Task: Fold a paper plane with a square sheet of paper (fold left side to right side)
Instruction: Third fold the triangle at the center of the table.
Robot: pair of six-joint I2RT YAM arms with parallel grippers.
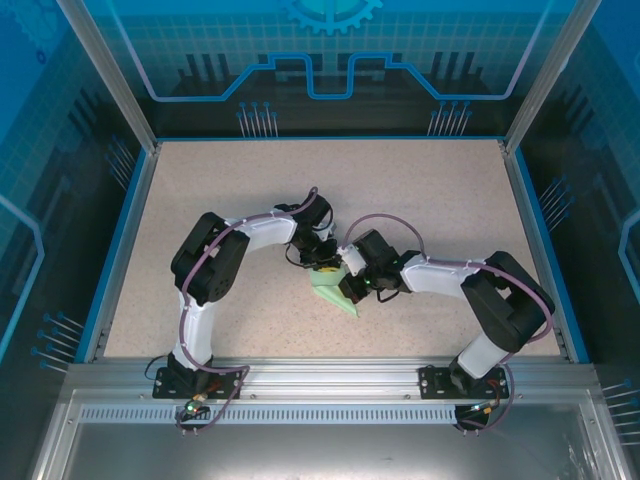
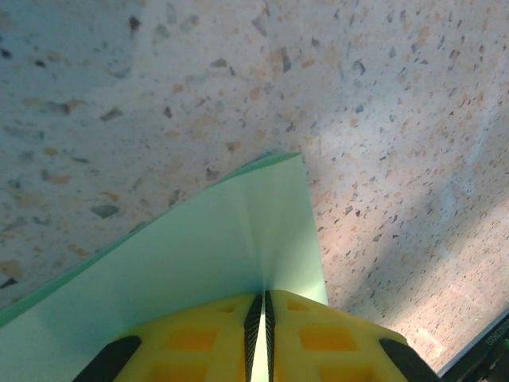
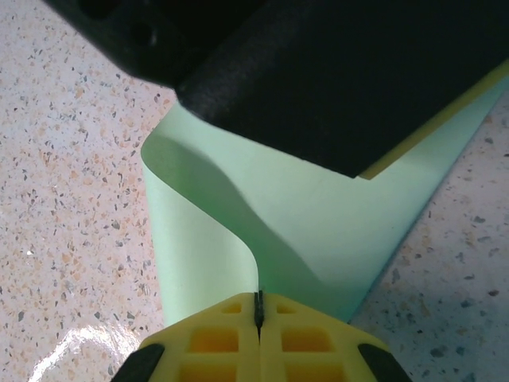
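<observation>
Left pincer (image 2: 261,301): jaws nearly together, only a thin slit between my yellow pads (image 2: 318,334). They pinch the far part of the sheet of paper (image 2: 231,247).
Right pincer (image 3: 258,301): jaws fully together, nipping a raised layer of the same sheet where it curls up into the seam.
Sheet vs left pincer: it runs straight forward from the pads to a corner ahead and slightly right. A second green edge peeks out along its left side, so it looks doubled there.
Sheet vs right pincer: it fans out ahead of the tips, with a rolled lip on the left and a flat part on the right, under the black body of my left arm (image 3: 302,72).
Sheet on table (image 1: 450,200): from above it lies mid-table between my two wrists, a pale green shape with a point toward the near edge.
Step (my reading): carrying the lifted flap across, left side to right.
Doing it well: hold one pinch fixed as the anchor and move the other low and slowly. Line up the edges before pressing, then flatten from the anchor outward.
Risk (judgement): pulling both pinches apart could tear or skew the thin paper.
</observation>
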